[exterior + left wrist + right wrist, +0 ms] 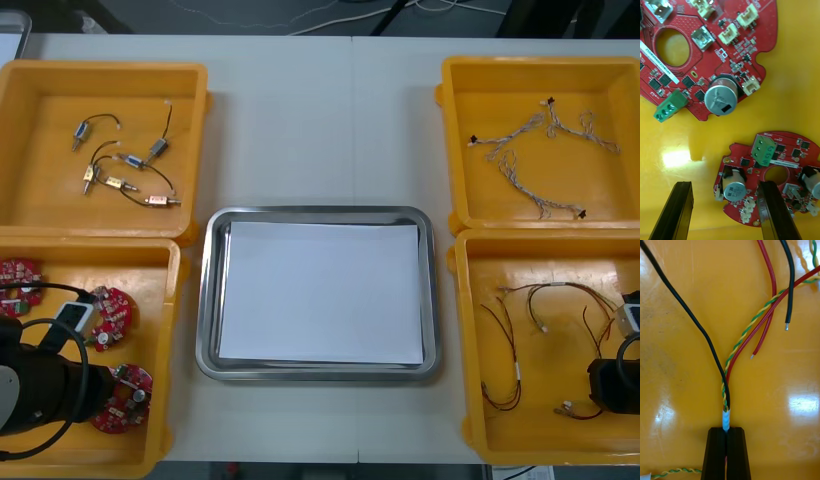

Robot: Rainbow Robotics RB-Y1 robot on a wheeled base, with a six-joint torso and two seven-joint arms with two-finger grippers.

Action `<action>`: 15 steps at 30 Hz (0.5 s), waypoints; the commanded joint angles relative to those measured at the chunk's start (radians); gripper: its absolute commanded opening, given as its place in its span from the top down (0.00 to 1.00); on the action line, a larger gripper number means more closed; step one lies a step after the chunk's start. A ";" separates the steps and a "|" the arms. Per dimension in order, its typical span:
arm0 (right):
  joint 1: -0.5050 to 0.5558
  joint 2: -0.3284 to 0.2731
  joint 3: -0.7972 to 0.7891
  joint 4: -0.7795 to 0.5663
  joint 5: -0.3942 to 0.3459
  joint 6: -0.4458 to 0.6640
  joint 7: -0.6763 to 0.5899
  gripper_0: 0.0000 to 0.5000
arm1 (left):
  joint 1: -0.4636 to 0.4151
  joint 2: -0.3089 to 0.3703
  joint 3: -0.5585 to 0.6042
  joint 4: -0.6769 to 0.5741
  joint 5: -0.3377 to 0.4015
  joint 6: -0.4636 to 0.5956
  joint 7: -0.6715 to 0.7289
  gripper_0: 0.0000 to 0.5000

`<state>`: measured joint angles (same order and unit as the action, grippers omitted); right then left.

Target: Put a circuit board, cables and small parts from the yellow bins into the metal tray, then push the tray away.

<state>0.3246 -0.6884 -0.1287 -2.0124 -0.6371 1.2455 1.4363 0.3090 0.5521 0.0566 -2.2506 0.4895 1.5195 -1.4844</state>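
The right hand (727, 430) is closed on the taped middle part of a cable bundle (726, 415) in the near right bin (472, 400); so shallow a pinch could be lost on lifting, or its loose ends snagged. The left hand (724, 187) is held open over a circuit board (767, 165).

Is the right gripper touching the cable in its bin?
Touching. In the right wrist view the right gripper is shut on the white-taped middle part of the cable.

Light table (310, 130) with a centre seam, dark floor (150, 15) lay beyond the table's far edge, white cords (320, 20) trailed across it.
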 commanded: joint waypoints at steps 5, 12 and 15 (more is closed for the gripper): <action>-0.021 -0.008 0.011 -0.022 -0.013 0.011 0.039 1.00 | -0.024 -0.021 -0.029 0.008 -0.028 -0.019 0.021 0.00; -0.030 -0.011 -0.049 -0.114 -0.029 0.138 0.027 1.00 | -0.024 -0.021 -0.040 0.011 -0.035 -0.019 0.023 0.00; -0.038 -0.011 -0.075 -0.149 -0.033 0.196 0.026 1.00 | -0.024 -0.021 -0.044 0.011 -0.042 -0.019 0.026 0.00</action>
<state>0.3029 -0.6886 -0.1502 -2.1011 -0.6568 1.4012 1.4369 0.3070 0.5487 0.0312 -2.2350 0.4635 1.5096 -1.4844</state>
